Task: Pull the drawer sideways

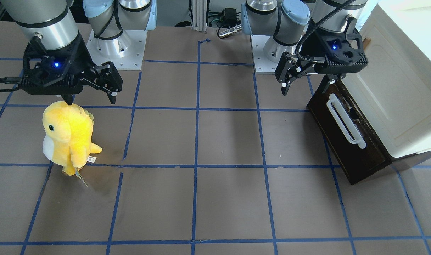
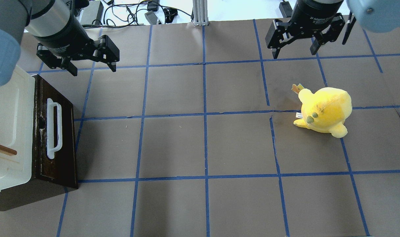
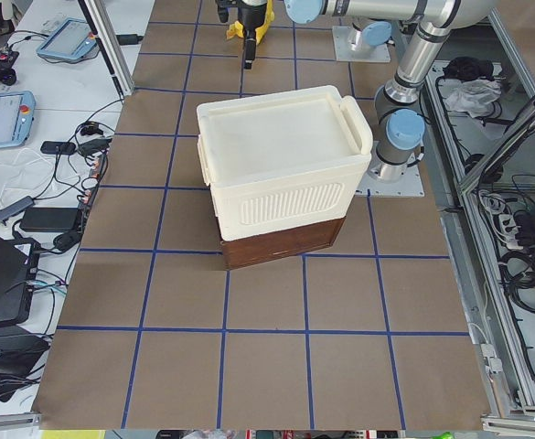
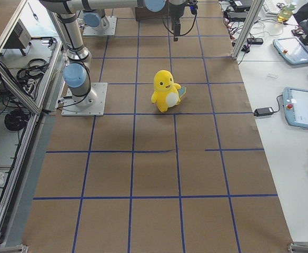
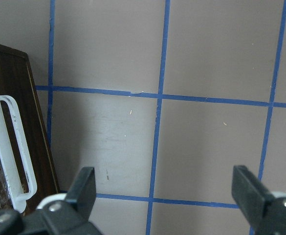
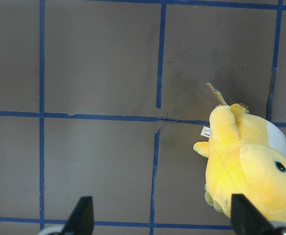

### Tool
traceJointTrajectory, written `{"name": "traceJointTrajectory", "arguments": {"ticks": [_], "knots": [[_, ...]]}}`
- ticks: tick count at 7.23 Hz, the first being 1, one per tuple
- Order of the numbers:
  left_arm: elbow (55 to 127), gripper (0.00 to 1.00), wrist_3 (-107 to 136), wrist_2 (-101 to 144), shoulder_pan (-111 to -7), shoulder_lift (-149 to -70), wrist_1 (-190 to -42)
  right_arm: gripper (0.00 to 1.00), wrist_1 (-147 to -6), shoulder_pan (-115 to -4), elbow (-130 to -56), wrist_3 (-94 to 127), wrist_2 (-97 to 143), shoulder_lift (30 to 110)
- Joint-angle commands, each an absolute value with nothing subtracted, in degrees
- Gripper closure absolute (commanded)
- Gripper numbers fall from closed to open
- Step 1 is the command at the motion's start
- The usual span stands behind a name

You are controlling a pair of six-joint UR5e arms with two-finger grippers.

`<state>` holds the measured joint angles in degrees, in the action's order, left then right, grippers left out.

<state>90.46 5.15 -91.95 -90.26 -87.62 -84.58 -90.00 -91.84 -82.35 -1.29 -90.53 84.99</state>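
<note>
L gripper (image 2: 94, 70) spread, empty, hovering near drawer (image 2: 65, 148); R gripper (image 2: 293, 54) spread, well apart from drawer. Table (image 2: 173, 144): brown paper cover, blue tape grid (image 2: 205, 114).

Dark brown drawer (image 2: 57, 138), shut, white-handled

The drawer (image 2: 60, 148) sits at the left end of the table (image 2: 203, 148), under the cabinet (image 2: 9, 125), its front toward the table's middle; the handle (image 2: 50, 131) runs along that front; the left gripper (image 2: 94, 70) hangs over the table beside the drawer's front, apart from it; the toy (image 2: 325, 112) stands on the table's right half, well apart from the drawer; the right gripper (image 2: 294, 54) hangs above the table near the toy, not touching it
</note>
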Motion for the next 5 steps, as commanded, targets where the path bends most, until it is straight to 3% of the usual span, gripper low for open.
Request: {"name": "traceJointTrajectory", "arguments": {"ticks": [1, 5], "knots": [[90.96, 0.0, 4.57, -92.2, -90.09, -87.71, -84.46, 0.0, -90.0, -91.85, -82.35, -1.23, -90.53, 84.99], [92.63, 0.0, 3.61, -91.85, -89.83, -89.28, -81.4, 0.0, -90.0, -91.85, -82.35, -1.23, -90.53, 84.99]]}}
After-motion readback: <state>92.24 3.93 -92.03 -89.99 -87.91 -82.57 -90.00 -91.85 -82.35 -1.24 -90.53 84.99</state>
